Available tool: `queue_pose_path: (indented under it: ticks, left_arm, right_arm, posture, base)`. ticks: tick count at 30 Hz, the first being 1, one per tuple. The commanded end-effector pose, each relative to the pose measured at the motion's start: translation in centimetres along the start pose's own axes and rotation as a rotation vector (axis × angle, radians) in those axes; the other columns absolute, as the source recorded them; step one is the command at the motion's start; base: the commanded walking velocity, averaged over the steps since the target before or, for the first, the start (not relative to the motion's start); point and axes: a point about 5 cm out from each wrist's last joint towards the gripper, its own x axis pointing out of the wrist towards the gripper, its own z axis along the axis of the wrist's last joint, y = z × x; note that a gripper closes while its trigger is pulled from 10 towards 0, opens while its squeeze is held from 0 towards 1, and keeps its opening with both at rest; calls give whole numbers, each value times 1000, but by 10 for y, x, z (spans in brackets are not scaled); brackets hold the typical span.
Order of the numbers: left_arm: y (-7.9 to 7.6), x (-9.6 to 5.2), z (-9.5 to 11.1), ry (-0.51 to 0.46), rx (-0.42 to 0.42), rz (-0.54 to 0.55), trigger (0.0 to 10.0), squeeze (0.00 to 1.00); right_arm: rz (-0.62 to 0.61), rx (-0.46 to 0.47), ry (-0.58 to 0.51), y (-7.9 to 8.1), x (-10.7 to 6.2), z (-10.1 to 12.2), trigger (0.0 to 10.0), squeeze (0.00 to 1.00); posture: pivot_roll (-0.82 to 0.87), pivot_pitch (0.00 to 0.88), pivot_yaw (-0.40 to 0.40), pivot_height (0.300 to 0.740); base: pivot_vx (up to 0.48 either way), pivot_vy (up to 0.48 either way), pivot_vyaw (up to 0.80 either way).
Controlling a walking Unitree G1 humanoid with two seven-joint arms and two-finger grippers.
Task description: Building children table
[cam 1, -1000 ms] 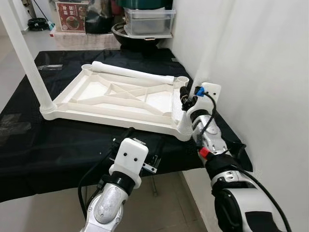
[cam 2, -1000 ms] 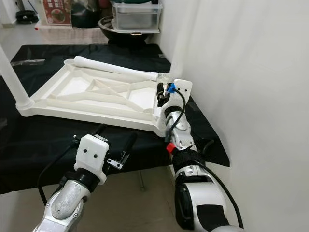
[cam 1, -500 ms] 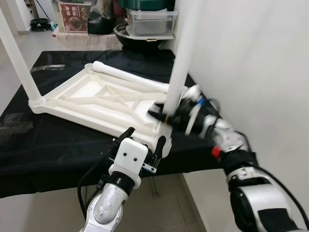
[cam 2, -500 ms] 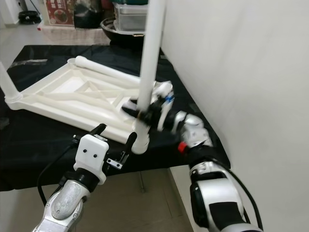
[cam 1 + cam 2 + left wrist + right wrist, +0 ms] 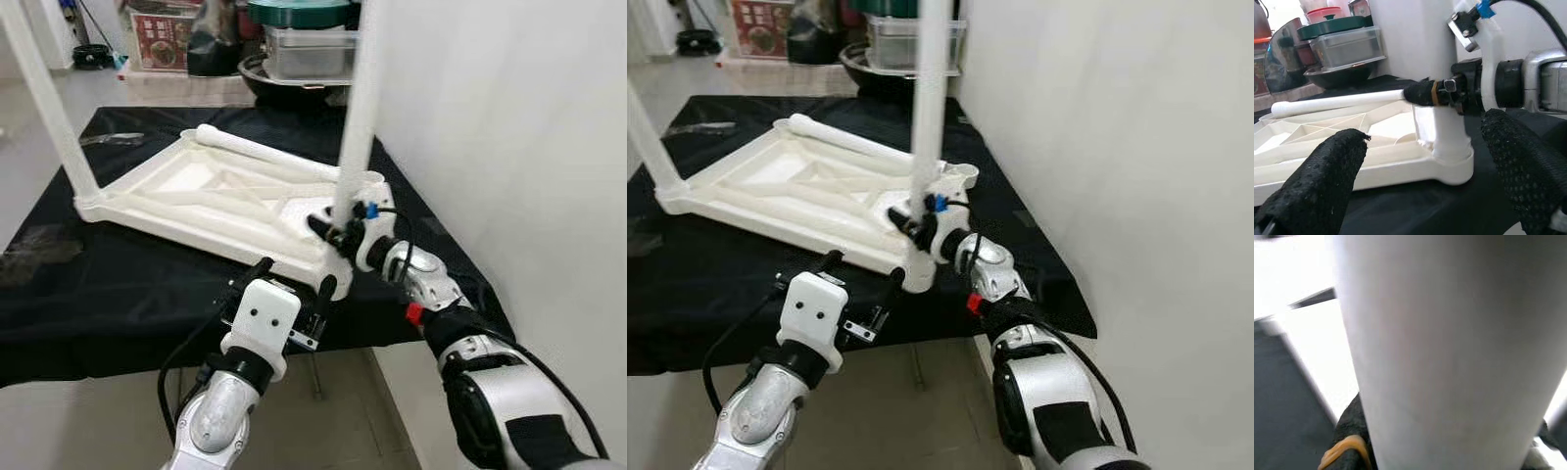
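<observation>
Two legs already stand upright: the right gripper is clamped on the near leg in the upturned tabletop's corner, the left gripper waits open, and a third leg lies loose.

- One white tabletop, upside down on the black-covered worktop.
- Three white legs: two stand upright, one at the tabletop's near right corner and one at its left corner; one lies flat along its far edge.
- Two claws: left claw, right claw.
- One clear lidded container beyond the worktop's far edge.
</observation>
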Motion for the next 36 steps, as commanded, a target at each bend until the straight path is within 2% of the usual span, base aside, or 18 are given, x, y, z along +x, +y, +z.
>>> queue_pose_path:
  ticks: [1,2,4,7,8,11,12,13,14,15,17,20,21,22,23,26,31,36]
  left_arm:
    - [-1,0,-1,7,6,2,10000,0]
    - [-1,0,-1,7,6,2,10000,0]
    - [-1,1,-1,7,4,2,10000,0]
    - [-1,1,-1,7,5,0,10000,0]
    - [-1,1,-1,9,7,-2,10000,0]
    - [-1,0,-2,11,6,-2,10000,0]
    - [-1,-1,-2,12,5,-2,10000,0]
    - [-1,-1,-2,13,5,-1,10000,0]
    - [-1,-1,-2,13,5,-1,10000,0]
    - [-1,-1,-2,14,6,0,10000,0]
    - [0,0,-2,14,7,1,10000,0]
    - [1,0,-2,11,7,7,10000,0]
    - [1,0,-2,11,7,7,10000,0]
    - [1,-1,-2,15,10,4,10000,0]
    - [1,-2,-3,16,12,2,10000,0]
    - [2,-2,-2,16,10,8,10000,0]
    - [2,-2,-2,16,12,8,10000,0]
    - [2,-1,-2,17,12,6,10000,0]
  right_arm:
    - [-399,31,43,-28,-8,-3,0,0]
    - [-399,31,43,-28,-8,-3,0,0]
    - [-597,55,69,-34,-17,-13,0,0]
    - [-633,82,46,-21,-17,-17,0,0]
    - [-541,134,13,-1,-10,-17,8627,0]
    - [-446,149,-46,14,-4,-12,10000,0]
    - [-405,162,-73,19,-2,-10,10000,314]
    - [-356,143,-119,22,-1,-5,10000,1000]
    - [-333,127,-147,24,0,-1,10000,1000]
    - [-298,118,-168,24,0,1,10000,0]
    - [-286,110,-178,23,0,3,10000,0]
    - [-56,261,-145,23,0,1,10000,0]
    - [-56,261,-145,23,0,1,10000,0]
    - [115,279,-101,19,-5,-5,10000,0]
    - [161,284,-90,16,-8,-7,10000,0]
    - [379,269,-79,18,-15,-7,10000,0]
    - [499,255,-60,23,-19,-8,10000,0]
    - [692,139,7,42,-20,-16,10000,0]
  posture:
    - [112,50,-108,740]
    - [112,50,-108,740]
    - [112,53,-107,740]
    - [114,54,-106,740]
    - [113,55,-105,740]
    - [111,56,-101,740]
    - [110,55,-103,740]
    - [111,57,-105,740]
    - [111,57,-105,740]
    - [114,58,-108,740]
    - [114,58,-108,740]
    - [110,58,-107,740]
    - [110,58,-107,740]
    - [115,58,-111,740]
    - [115,58,-111,740]
    - [118,61,-110,740]
    - [119,63,-109,740]
    - [120,64,-108,740]
  base:
    - [0,0,0]
    - [0,0,0]
    - [0,0,0]
    - [0,0,0]
    - [0,0,0]
    - [0,0,0]
    - [0,0,0]
    - [0,0,0]
    - [0,0,0]
    - [0,0,0]
    - [0,0,0]
    - [0,0,0]
    - [0,0,0]
    - [0,0,0]
    - [0,0,0]
    - [0,0,0]
    - [0,0,0]
    - [0,0,0]
